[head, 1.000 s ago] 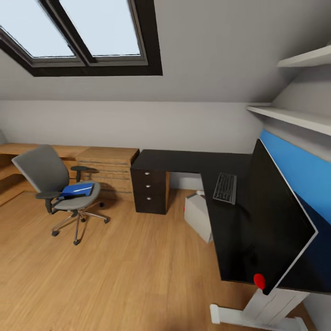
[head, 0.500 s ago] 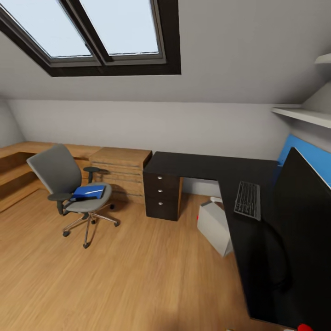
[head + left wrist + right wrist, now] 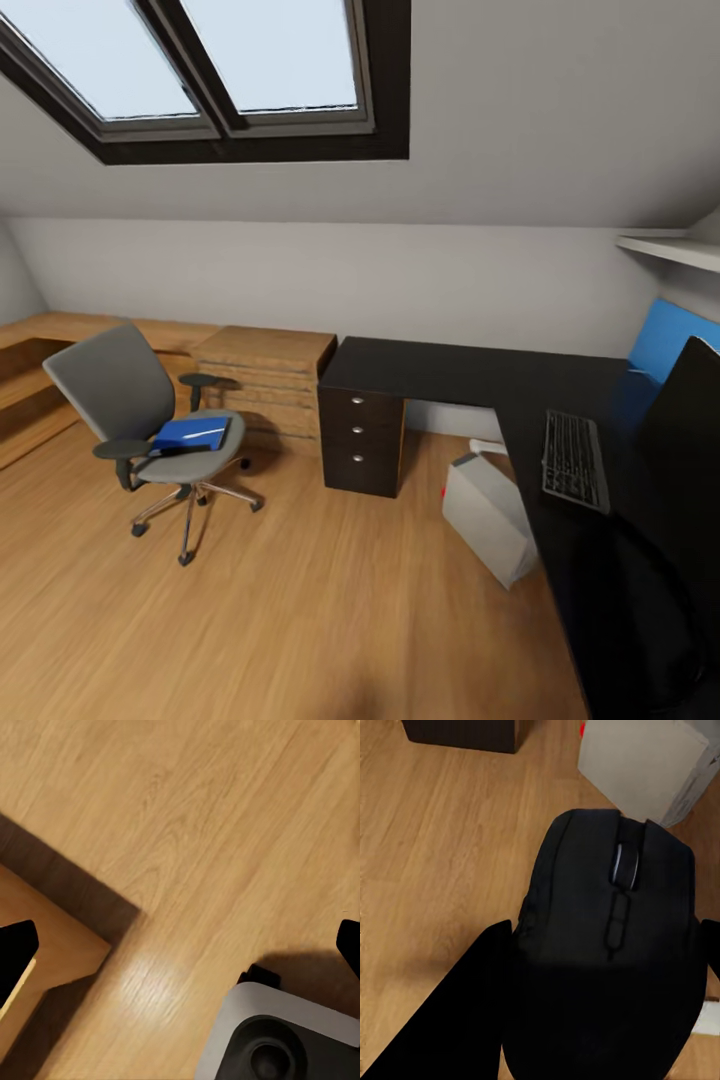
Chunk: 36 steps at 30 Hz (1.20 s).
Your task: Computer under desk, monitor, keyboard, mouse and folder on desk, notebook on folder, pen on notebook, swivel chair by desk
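The swivel chair stands on the floor at the left, apart from the desk, with the blue folder lying on its seat. On the black desk's right wing lies the keyboard, beside the monitor at the picture's edge. The pale grey computer sits on the floor under the desk and also appears as the computer in the right wrist view. My right gripper is shut on the black mouse above the floor. My left gripper is open and holds nothing. The notebook and pen are out of view.
Light wooden low cabinets run along the back wall left of the desk's dark drawers. A skylight is overhead and a white shelf hangs at the right. Wooden floor stretches between chair and desk. A cabinet corner lies under my left gripper.
The whole head view has shifted, so the camera moved: the desk and monitor slid toward the right edge and the chair sits more central. No object itself has visibly moved.
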{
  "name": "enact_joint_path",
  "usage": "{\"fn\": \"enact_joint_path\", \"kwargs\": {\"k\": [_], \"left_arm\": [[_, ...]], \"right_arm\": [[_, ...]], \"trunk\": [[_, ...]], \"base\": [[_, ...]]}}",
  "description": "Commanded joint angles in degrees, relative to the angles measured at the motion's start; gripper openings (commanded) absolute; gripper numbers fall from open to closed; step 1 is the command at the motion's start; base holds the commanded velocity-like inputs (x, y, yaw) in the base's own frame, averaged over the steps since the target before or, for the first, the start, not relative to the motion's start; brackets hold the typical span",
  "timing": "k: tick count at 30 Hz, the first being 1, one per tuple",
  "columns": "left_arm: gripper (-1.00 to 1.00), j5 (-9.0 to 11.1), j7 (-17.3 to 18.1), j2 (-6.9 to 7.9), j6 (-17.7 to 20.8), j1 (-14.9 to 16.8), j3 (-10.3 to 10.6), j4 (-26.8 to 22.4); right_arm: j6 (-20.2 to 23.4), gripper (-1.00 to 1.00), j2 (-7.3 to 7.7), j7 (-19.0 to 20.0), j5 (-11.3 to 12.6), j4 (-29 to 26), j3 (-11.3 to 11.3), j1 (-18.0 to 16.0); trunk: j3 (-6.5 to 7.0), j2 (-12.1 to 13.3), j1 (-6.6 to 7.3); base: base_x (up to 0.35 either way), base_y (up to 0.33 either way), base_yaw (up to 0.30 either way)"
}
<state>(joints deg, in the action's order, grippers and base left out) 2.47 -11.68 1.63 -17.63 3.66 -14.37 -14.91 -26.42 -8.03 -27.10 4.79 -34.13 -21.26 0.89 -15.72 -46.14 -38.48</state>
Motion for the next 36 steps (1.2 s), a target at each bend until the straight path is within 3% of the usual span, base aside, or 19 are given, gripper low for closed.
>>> {"fn": "enact_joint_path", "kwargs": {"k": [1, 20, 26, 36], "left_arm": [[1.00, 0.26, -0.10, 0.00, -0.21, 0.04, 0.13, 0.06], [1.00, 0.26, -0.10, -0.05, -0.23, 0.04, 0.13, 0.06], [1.00, 0.34, -0.10, -0.05, -2.60, 0.04, -0.03, 0.06], [1.00, 0.34, -0.10, -0.06, -2.95, 0.04, -0.02, 0.06]], "right_arm": [[-0.30, -1.00, 0.02, -0.06, 0.57, -0.06, -0.27, -0.01], [-0.34, -1.00, 0.04, -0.06, 0.57, -0.06, -0.27, -0.01], [-1.78, -1.00, 0.07, -0.06, 0.50, -0.24, -0.22, -0.01], [-2.84, -1.00, 0.29, -0.37, 0.96, -0.12, 0.42, -0.30]], "trunk": [[-0.06, -0.05, -0.04], [-0.06, -0.05, -0.04], [-0.06, -0.05, -0.04], [-0.06, -0.05, -0.04]], "base": [[0.322, 0.175, 0.000], [0.321, 0.147, 0.000], [0.321, 0.084, 0.000], [0.321, 0.078, 0.000]]}}
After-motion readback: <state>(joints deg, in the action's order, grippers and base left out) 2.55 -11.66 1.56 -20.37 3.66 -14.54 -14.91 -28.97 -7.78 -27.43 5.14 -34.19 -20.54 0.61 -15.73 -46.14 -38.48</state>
